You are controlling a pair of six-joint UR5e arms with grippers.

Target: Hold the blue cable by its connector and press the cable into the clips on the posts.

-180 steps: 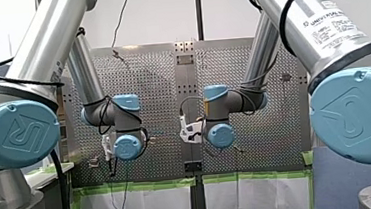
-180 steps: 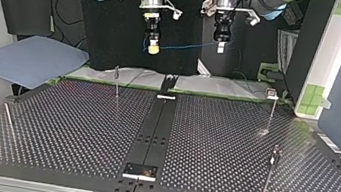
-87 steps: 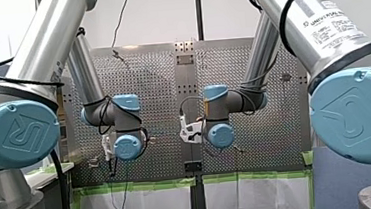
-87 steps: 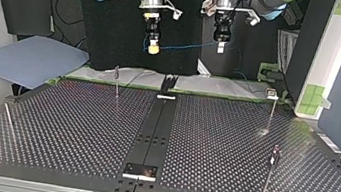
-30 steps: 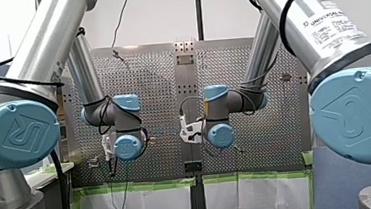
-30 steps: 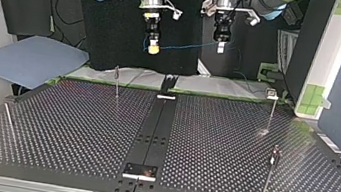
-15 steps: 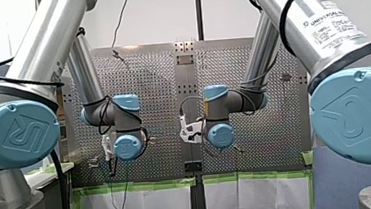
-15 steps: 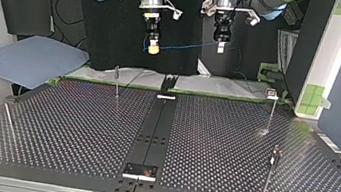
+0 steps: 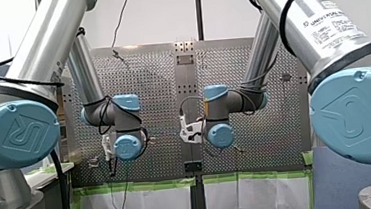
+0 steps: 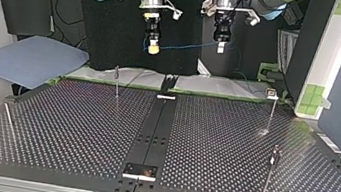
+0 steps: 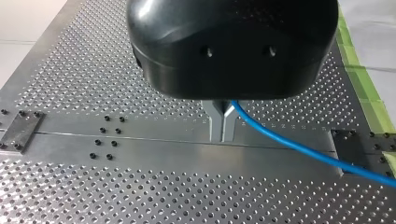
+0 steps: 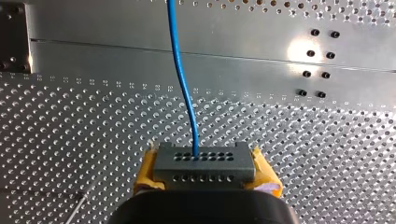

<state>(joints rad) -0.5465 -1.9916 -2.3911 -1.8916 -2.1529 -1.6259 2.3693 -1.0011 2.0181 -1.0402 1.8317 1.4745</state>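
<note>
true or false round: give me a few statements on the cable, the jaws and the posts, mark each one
1. The right jaws grip the connector. True.
2. The cable already sits in a post's clip. False: it hangs in the air between the two sets of jaws, clear of the posts.
3. The left jaws are shut on the cable. True.
4. The connector is yellow. False: it is grey; the pads beside it are yellow.
</note>
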